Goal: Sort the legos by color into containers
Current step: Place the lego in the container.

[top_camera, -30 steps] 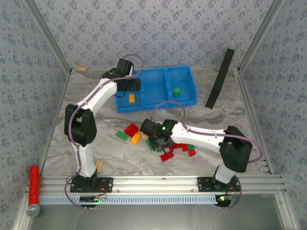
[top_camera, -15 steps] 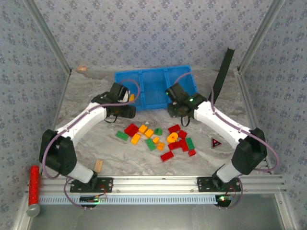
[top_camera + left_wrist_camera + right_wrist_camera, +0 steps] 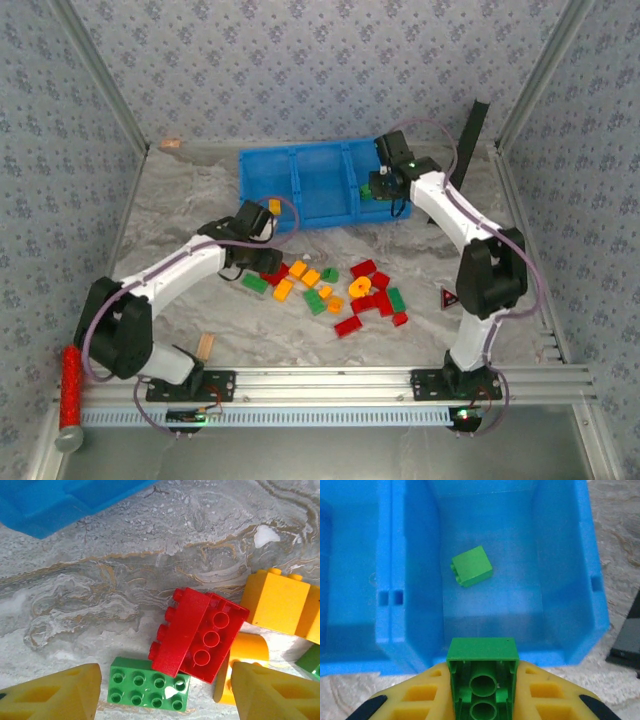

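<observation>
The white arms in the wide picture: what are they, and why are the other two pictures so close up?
They are two robot arms bolted to a marbled table. They sort toy bricks by colour into a blue bin. The wide picture comes from a camera above and behind them. Each close-up comes from a camera on one wrist, so that hand's yellow fingers show at the bottom. Loose bricks, red, green and orange, lie in front of the bin. The left hand is open above a red brick and a flat green brick, holding nothing. The right hand grips a green brick at the bin's end compartment, where a second green brick lies.
</observation>
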Controlling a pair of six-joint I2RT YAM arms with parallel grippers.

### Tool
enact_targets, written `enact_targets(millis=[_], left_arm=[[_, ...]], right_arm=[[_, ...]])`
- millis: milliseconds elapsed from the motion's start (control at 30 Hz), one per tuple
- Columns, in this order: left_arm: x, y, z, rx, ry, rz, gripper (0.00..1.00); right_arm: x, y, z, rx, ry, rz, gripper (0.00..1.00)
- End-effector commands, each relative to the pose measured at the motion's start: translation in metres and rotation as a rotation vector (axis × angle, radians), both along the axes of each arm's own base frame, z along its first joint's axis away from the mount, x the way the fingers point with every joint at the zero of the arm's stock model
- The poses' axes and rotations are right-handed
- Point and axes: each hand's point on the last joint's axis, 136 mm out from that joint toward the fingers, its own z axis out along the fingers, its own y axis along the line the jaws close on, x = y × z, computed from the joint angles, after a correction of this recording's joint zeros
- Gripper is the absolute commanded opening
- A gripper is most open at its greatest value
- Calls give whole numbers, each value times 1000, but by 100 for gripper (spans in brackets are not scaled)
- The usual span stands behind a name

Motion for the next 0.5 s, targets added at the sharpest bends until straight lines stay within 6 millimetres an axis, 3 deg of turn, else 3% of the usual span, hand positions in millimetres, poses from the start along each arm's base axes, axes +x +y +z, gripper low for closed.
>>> enact_targets(millis=[0,233,467], left_arm=[[5,-1,-8,38,0,-24,68],[3,-4,-26,53,43,-35,65],[4,-7,-41,72,82,-44,58]], right_arm=[[25,7,7,17,-34,39,28],[59,2,-24,43,2,18,28],[76,-1,-49,61,37,10,28]])
